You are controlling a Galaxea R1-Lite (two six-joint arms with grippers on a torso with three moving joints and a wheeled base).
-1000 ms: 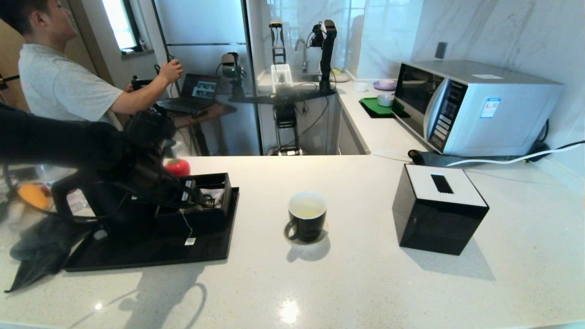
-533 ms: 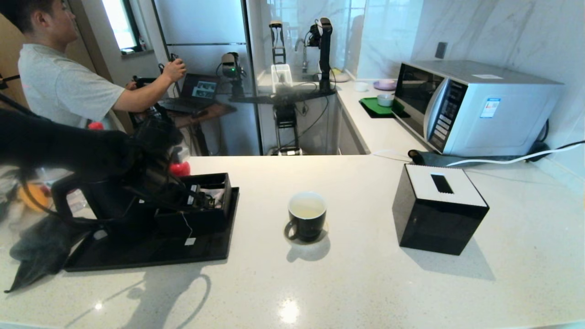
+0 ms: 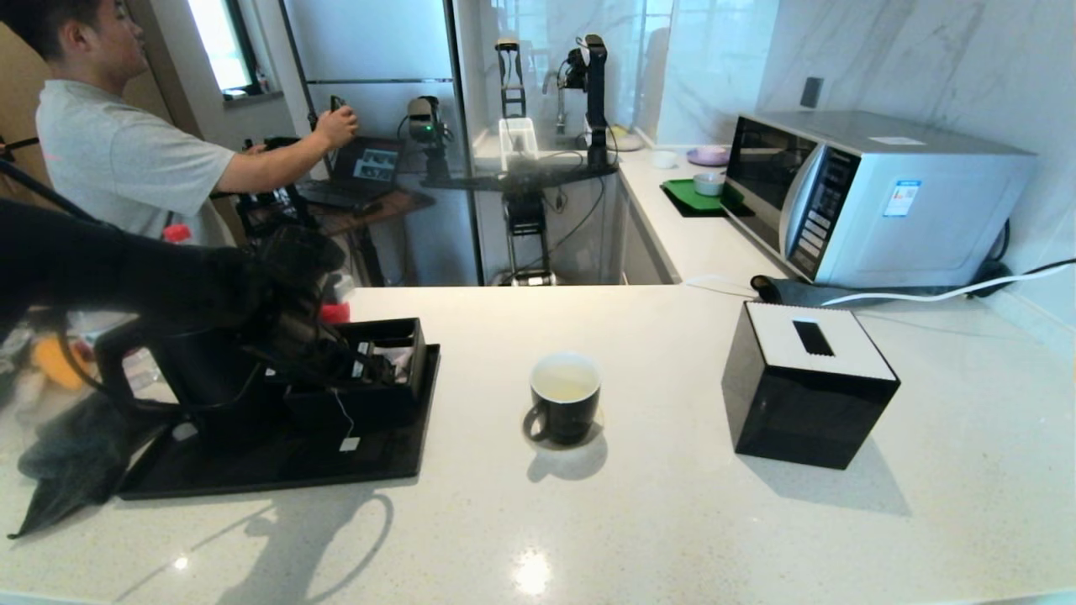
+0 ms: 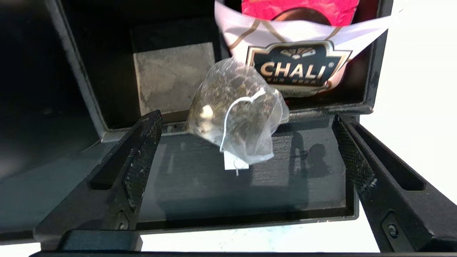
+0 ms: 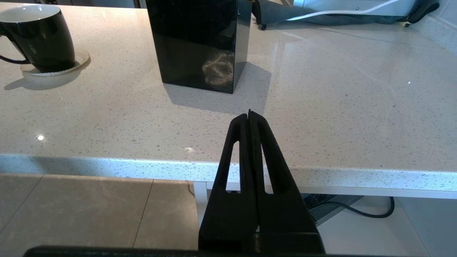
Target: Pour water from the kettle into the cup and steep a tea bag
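Right hand [image 5: 249,116] sits low at the near table [image 3: 639,521] edge, fingers pressed together, holding nothing. Further in, the cup [image 3: 565,409] stands on a pale coaster [image 5: 80,59] mid-table, handle toward the left, w/ yellowish water [image 3: 565,382] inside. To its right, well apart, a black tissue box [image 3: 807,391] w/ white top.

Left of the cup lies a black tray [image 3: 286,458]. On it: a black organizer box [image 3: 370,378], and the kettle [image 3: 181,370] just beside the box on its left, big loop handle pointing left, partly hidden by the left arm. Left hand [image 4: 246,142] hovers at the box, fingers spread wide, nothing pinched. The tea bag [image 4: 237,112] hangs over the box's front rim btwn the two fingers, not touching either; its string [image 3: 343,416] runs down the box front to a small tag [image 3: 350,444] on the tray. Behind the bag, a CHALI sachet [image 4: 298,67] stands in the right compartment.

Dark cloth [image 3: 63,462] lies left of the tray. Farther back on the right, a microwave [image 3: 874,197]. Beyond the table, a person [image 3: 126,160] in a grey shirt w/ one arm raised.
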